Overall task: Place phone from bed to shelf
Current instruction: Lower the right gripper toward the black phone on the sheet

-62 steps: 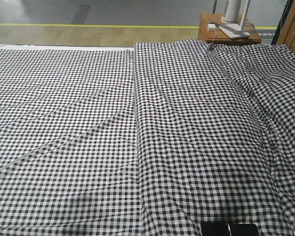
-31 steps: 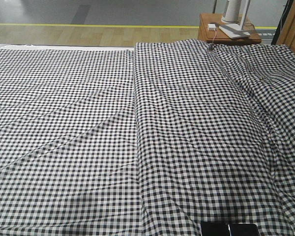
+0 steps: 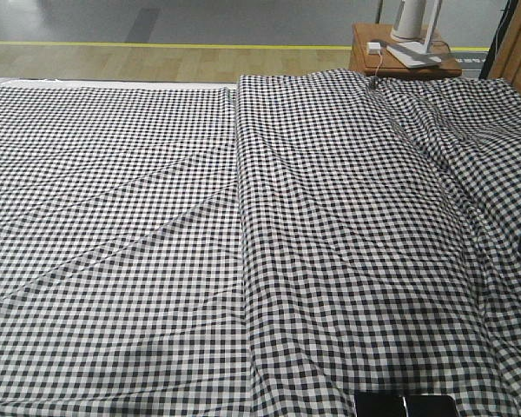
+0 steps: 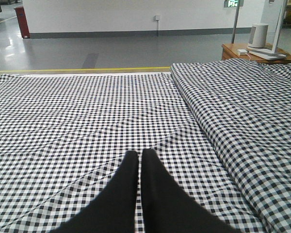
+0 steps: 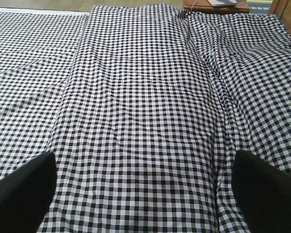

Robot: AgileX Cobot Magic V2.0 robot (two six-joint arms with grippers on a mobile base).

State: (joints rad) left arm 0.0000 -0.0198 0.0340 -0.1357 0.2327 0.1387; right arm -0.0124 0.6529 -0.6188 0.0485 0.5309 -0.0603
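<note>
Gingham cloth is filling nearly every view: the bed (image 3: 156,217) is spreading wide under both grippers, its cover lying in long folds, with a brown bedside table (image 3: 401,54) standing past its far right corner and grey floor (image 4: 111,48) running beyond. The phone (image 3: 405,406) is lying flat at the bed's near edge, right of centre, and the front view is cutting off all but a thin black strip of it. Its long axis is running left to right, along that near edge; a pale seam is crossing its middle, but I cannot tell which end is the top. The left gripper (image 4: 139,154) is hovering low over the bed's left half with its fingers pressed together, holding nothing. The right gripper (image 5: 143,155) is hanging above the raised right half with its fingers spread wide, also empty, and the phone is not showing in its view. By my judgement the reach is only beginning: the right gripper is needing to come toward the near edge, drop over the phone and close across its short width. No shelf is showing anywhere, so the carry is likely calling for a turn away from the bed.
</note>
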